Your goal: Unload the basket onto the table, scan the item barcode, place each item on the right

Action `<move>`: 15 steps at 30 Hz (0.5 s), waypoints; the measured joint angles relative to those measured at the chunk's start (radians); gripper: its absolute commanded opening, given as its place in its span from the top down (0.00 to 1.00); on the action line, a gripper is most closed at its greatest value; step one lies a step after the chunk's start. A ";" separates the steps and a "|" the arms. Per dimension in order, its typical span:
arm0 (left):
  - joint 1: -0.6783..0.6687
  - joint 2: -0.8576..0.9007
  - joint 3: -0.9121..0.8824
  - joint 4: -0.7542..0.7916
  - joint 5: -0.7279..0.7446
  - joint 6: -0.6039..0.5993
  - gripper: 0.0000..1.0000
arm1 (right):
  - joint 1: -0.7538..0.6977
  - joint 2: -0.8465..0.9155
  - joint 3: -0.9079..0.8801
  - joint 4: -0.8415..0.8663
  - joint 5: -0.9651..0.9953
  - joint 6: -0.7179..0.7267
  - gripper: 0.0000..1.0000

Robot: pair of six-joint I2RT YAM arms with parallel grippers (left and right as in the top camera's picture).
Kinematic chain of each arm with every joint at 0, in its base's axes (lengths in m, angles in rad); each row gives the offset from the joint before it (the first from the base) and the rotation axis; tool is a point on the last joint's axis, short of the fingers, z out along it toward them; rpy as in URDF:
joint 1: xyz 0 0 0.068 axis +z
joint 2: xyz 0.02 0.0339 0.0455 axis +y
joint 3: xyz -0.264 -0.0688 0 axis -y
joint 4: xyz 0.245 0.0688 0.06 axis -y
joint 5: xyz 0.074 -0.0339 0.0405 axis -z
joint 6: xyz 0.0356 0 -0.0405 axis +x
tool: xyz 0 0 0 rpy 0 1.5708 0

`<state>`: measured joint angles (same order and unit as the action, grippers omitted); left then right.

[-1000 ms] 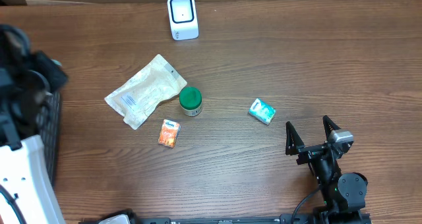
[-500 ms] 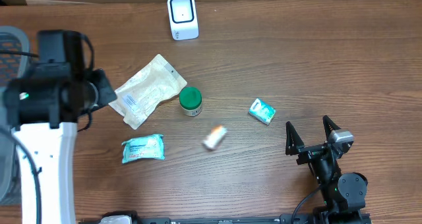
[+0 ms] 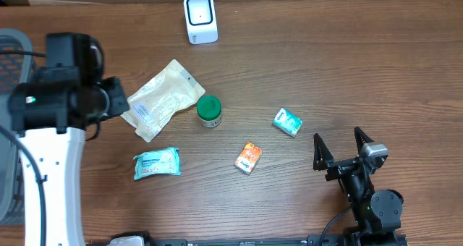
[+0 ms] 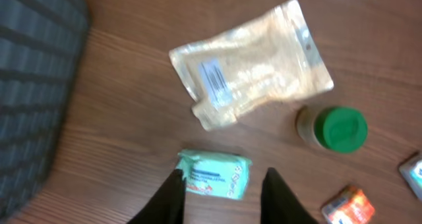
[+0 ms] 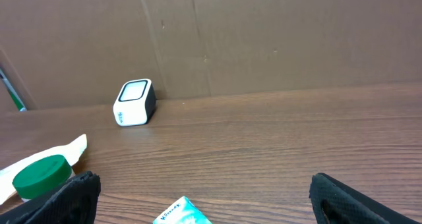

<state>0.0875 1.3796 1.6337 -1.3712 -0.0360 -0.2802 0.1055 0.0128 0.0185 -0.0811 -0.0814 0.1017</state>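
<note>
On the overhead view the white scanner (image 3: 200, 18) stands at the far edge of the table (image 3: 347, 65), well apart from all items. A clear pouch (image 3: 160, 100) lies left of the middle, and a jar with a green lid (image 3: 209, 111) stands just beside it. Nearer lie a pale green pack (image 3: 156, 163), an orange packet (image 3: 247, 158) and a teal box (image 3: 287, 121), each apart from the others. The right gripper (image 3: 337, 137) hangs wide and empty, near the teal box.

On the left wrist view the left gripper (image 4: 223, 179) is a little apart, holding nothing, above the pale green pack. A dark basket (image 4: 33, 85) is at the left.

On the right wrist view the scanner stands near a cardboard wall (image 5: 264, 39).
</note>
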 measured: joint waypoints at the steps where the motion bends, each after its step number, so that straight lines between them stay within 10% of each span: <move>1: 0.022 0.000 0.021 -0.004 0.006 0.008 0.59 | 0.000 0.000 0.000 0.000 0.000 -0.001 0.00; 6: 0.140 0.000 0.128 -0.002 0.023 0.052 0.25 | 0.000 0.000 0.000 -0.001 0.000 -0.001 0.00; 15: 0.216 0.003 0.141 -0.004 0.045 0.085 0.09 | 0.000 0.000 0.000 0.000 0.000 0.000 0.00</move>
<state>0.3038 1.3827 1.7748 -1.3750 0.0086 -0.1951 0.1051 0.0128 0.0185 -0.0807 -0.0814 0.1013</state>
